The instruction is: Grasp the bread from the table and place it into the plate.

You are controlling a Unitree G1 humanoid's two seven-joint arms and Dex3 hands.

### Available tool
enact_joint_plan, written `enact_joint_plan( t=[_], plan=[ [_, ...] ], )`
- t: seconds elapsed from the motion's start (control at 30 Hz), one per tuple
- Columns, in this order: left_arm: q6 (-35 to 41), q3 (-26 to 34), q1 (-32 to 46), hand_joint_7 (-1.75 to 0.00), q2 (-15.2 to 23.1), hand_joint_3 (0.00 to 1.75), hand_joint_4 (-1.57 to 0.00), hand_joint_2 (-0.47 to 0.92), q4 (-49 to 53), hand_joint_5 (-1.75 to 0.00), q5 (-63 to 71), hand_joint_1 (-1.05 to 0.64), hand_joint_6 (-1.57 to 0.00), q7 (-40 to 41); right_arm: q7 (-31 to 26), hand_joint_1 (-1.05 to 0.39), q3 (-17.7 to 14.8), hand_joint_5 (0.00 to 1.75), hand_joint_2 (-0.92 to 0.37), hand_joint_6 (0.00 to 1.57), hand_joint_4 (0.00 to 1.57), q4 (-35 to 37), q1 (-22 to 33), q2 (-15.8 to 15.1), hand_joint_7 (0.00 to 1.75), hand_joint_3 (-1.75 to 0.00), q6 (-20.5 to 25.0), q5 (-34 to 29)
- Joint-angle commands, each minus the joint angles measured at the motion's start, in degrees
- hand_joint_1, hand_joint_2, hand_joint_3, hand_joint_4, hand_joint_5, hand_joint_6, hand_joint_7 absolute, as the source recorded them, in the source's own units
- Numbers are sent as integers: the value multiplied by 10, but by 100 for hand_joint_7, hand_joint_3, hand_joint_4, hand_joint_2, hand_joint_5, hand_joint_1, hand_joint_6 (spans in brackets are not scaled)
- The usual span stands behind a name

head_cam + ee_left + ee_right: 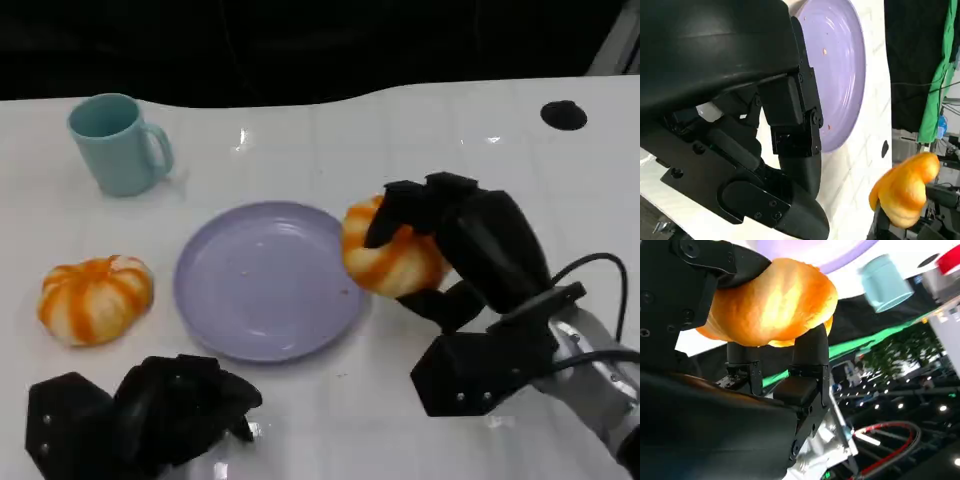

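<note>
The bread (392,255) is held by the right hand (455,245) at the plate's (265,285) right rim, centre frame; carrying leftward and release are called for.

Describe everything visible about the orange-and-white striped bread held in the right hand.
The round orange bread with pale stripes looks soft and glossy, pumpkin-like in shape. The black right hand grips it, fingers over its top and a thumb beneath. It sits just past the right rim of the lavender plate, apparently lifted off the white table. The right wrist view shows fingers pressing into its underside.
</note>
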Motion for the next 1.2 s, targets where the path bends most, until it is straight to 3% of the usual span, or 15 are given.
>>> enact_joint_plan(
  t=[0.03,0.3,0.43,0.63,0.77,0.87,0.9,0.97,1.0,1.07,1.1,1.2],
  plan=[
    [1,-5,13,-41,1,15,-89,69,-2,-152,8,-105,-152,11,23,-4,-2,175,-12,86,103,7,-15,24,162,-161,-1,9],
    [-9,-8,10,-41,2,16,-90,68,10,-152,4,-105,-152,3,0,-5,21,175,-15,86,103,103,-72,91,162,-156,-13,-16],
    [-12,-8,9,-40,3,17,-90,68,13,-150,2,-105,-151,-1,-13,-6,29,175,-25,83,99,156,-99,117,159,-142,-3,-23],
    [-12,-9,6,-40,5,18,-90,68,14,-150,7,-105,-153,4,-41,-8,31,175,-33,79,93,236,-141,152,157,-133,1,-24],
    [-12,-9,6,-40,6,18,-90,67,15,-150,7,-105,-153,2,-61,-9,31,173,-39,79,87,271,-159,167,141,-122,3,-24],
    [-9,-10,6,-40,6,18,-90,67,14,-150,5,-105,-153,0,-44,-11,30,156,-45,78,77,287,-168,173,108,-108,8,-17],
    [-8,-10,6,-40,6,18,-90,67,14,-150,4,-105,-152,0,-35,-15,31,121,-51,71,65,290,-170,173,82,-93,12,-16],
    [-8,-10,6,-40,6,17,-90,67,13,-151,4,-105,-152,-1,-20,-19,40,89,-57,68,58,294,-174,171,54,-77,19,-24],
    [-9,-11,6,-40,5,17,-90,67,13,-151,3,-105,-152,-1,-14,-24,43,68,-62,56,41,295,-176,169,34,-66,21,-27],
    [-6,-11,6,-40,5,17,-90,67,11,-151,3,-105,-152,0,5,-30,51,52,-70,47,25,291,-175,164,16,-50,27,-31],
    [-4,-11,7,-40,4,17,-89,67,10,-151,1,-105,-152,-1,13,-39,54,46,-82,36,10,287,-173,161,7,-31,30,-31],
    [-1,-11,7,-39,4,17,-89,67,6,-151,1,-105,-152,1,39,-56,58,25,-91,21,1,265,-164,153,1,-18,39,-29]
  ],
)
